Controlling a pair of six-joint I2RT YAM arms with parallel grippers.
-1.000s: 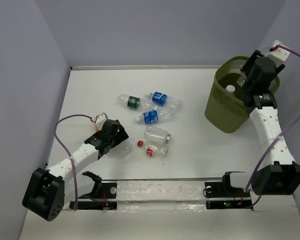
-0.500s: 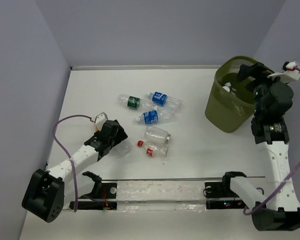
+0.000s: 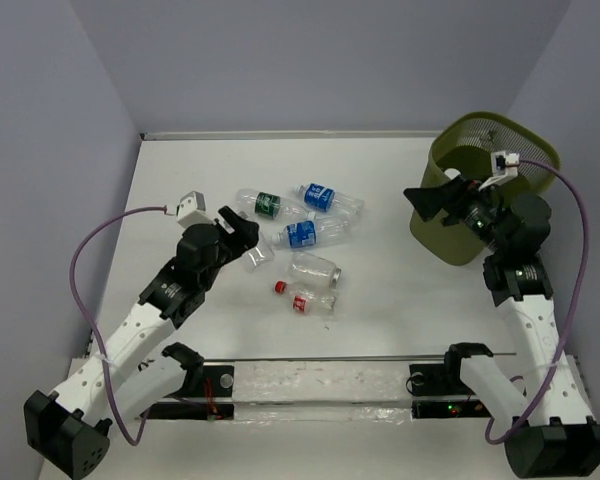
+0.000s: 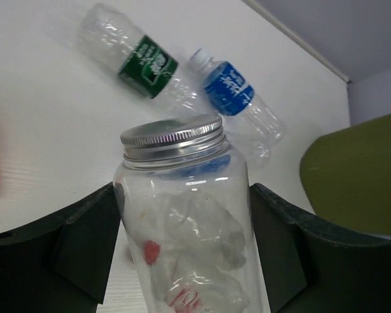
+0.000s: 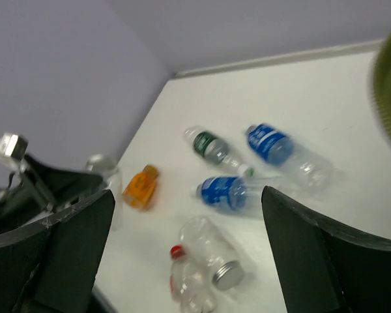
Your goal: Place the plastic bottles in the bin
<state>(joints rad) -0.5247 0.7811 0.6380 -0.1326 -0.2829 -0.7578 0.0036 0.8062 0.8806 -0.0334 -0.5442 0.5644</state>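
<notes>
My left gripper [image 3: 244,242] is shut on a clear plastic bottle with a silver cap [image 4: 180,215] and holds it above the table, left of the other bottles. On the table lie a green-label bottle [image 3: 268,203], two blue-label bottles [image 3: 320,197] [image 3: 305,233], a clear silver-capped bottle [image 3: 315,268] and a red-capped bottle [image 3: 305,300]. A yellow-orange bottle [image 5: 142,188] shows in the right wrist view. My right gripper [image 3: 427,203] is open and empty, in the air in front of the olive-green bin [image 3: 477,205].
Grey walls close in the table at the back and on both sides. The bin stands in the back right corner. A rail with the arm bases [image 3: 320,385] runs along the near edge.
My left gripper has risen off the table with the silver-capped bottle and moved toward the bottle group. My right gripper has swung from over the bin down and left, in front of the bin.
</notes>
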